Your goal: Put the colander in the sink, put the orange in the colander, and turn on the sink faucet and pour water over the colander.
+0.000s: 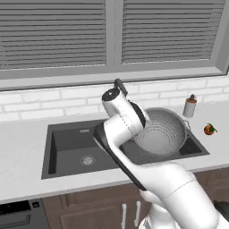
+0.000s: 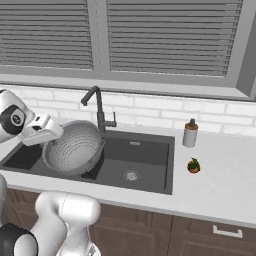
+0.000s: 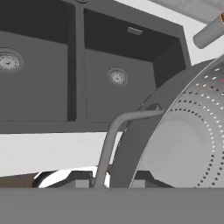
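The gripper (image 2: 49, 134) is clamped down narrow on the colander (image 2: 75, 148), pinching the rim beside one of its thin wire handles (image 3: 114, 131). In the hand view the rim curves up right against the fingers and the perforated bowl fills the space to one side. The colander hangs tilted, its open mouth turned partly sideways, held over the sink (image 1: 67, 147) and not yet resting in a basin.

It looks like a stiff, light metal shell, so it should keep its shape under a firm pinch. But the polished rim is likely slippery, and a grip at one edge leaves the whole bowl hanging off to the side, so it may swing or rotate in the fingers. The rim near the handle seems the sensible hold; the thin handle itself looks harder to catch.

Just beyond the gripper lies the sink, two dark basins with a drain (image 3: 117, 77) in each. Behind the colander rises the faucet (image 2: 99, 111), close to its far rim. Farther off on the counter stands the soap bottle (image 2: 190, 134), and near it the orange (image 2: 193, 166), well apart from the gripper and untouched.
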Robot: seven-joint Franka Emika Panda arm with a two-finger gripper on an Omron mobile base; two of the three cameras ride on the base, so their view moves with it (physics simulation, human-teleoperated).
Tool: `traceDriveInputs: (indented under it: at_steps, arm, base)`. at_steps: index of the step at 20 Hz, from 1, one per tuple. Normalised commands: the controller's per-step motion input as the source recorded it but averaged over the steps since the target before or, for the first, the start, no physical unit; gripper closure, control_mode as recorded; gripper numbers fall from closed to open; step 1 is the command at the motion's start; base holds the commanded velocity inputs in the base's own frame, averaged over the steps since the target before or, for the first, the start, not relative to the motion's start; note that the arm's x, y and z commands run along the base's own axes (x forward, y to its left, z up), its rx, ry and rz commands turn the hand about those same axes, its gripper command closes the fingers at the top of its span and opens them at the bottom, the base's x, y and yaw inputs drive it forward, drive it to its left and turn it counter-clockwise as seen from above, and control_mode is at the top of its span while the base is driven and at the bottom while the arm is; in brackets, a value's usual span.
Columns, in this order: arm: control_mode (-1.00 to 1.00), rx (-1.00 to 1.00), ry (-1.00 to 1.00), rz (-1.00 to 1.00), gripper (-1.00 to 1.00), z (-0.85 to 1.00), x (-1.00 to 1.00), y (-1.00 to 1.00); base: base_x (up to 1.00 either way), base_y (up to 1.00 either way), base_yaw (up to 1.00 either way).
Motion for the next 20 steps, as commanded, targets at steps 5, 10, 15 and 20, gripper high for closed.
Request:
traceDriveInputs:
  at_steps: [5,10,15,20]
  arm:
    - [-1.0,0.0,0.05,0.0,1.0,-0.01,0.02,1.0]
    - [-1.0,0.0,0.12,0.0,1.0,-0.1,0.31,0.95]
    - [-1.0,0.0,0.17,0.0,1.0,-0.17,0.67,0.76]
    - [-1.0,-0.01,0.16,0.0,1.0,-0.29,0.74,0.66]
  base:
    - [0.0,0.0,0.0]
    - [0.0,0.0,0.0]
    - [0.0,0.0,0.0]
    - [0.0,0.0,0.0]
